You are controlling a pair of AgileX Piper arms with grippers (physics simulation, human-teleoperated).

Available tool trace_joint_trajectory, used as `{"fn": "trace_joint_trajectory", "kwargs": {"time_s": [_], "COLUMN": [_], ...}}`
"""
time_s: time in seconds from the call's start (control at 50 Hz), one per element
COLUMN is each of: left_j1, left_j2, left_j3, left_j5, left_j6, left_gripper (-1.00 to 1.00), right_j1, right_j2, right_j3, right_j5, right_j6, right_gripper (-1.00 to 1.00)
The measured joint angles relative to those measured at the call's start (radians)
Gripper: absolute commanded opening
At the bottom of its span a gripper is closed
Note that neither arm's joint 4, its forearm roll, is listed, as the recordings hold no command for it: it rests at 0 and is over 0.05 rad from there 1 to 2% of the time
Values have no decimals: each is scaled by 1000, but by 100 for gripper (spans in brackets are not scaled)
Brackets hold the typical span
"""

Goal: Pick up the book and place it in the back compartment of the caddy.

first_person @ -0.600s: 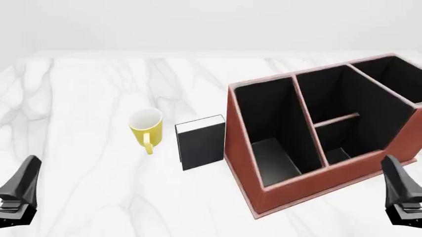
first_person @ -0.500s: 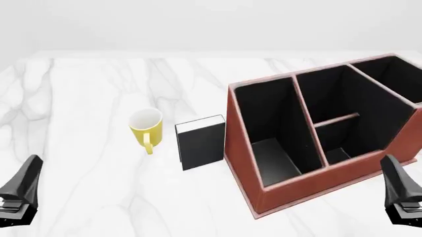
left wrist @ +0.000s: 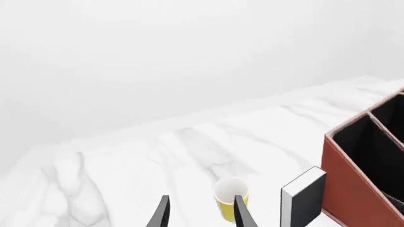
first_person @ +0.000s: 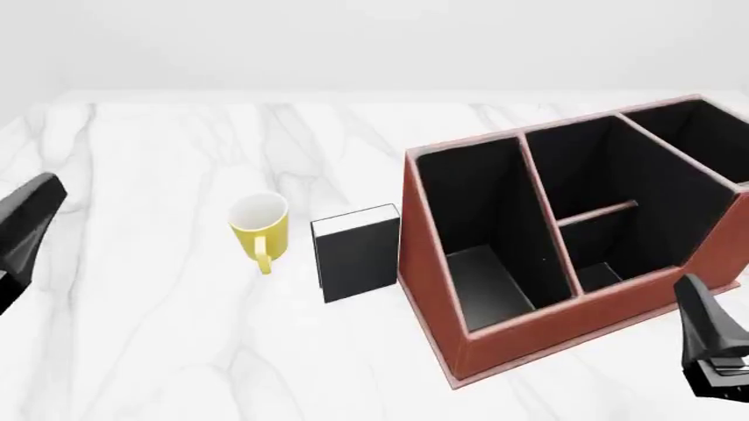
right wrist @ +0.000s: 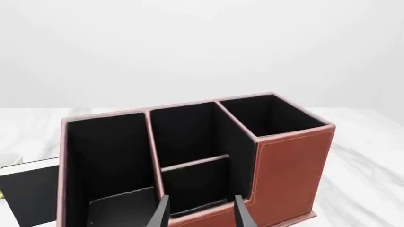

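In your front view, the left end effector (first_person: pixel 24 228) is cut off at the edge, so its opening is unclear. The book (first_person: pixel 358 253) stands upright on the bench (first_person: pixel 140 333) between mug (first_person: pixel 259 226) and caddy (first_person: pixel 468 342), white page edge on top. In your wrist views, the fingers of both end effectors, left (left wrist: pixel 198 213) and right (right wrist: pixel 200 213), stand apart and hold nothing.

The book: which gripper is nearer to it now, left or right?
Left, though narrowly. The left gripper hangs past the mug from the book; the right gripper sits beyond the caddy, at its near right corner.
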Motion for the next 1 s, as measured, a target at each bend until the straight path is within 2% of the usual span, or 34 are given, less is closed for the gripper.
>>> {"fn": "trace_joint_trajectory", "kwargs": {"time_s": [0.18,0.36,0.5,0.7,1.0], "left_j1": [-123,-256,-352,-476,-531], "left_j2": [251,479,632,824,1074], "left_j3": [-243,-512,-667,-793,-847], "left_j5": [74,222,338,461,472], "left_j6": [106,204,279,324,342], "left_gripper": [100,100,100,100,100], "right_j1": [-2,-3,-4,-1,6], "right_j2": [5,13,15,5,-15], "right_j3": [0,0,1,0,-1], "right_j5": [-3,-10,-11,-5,5], "right_j6": [2,5,6,3,1], "right_gripper": [100,100,100,100,100]}}
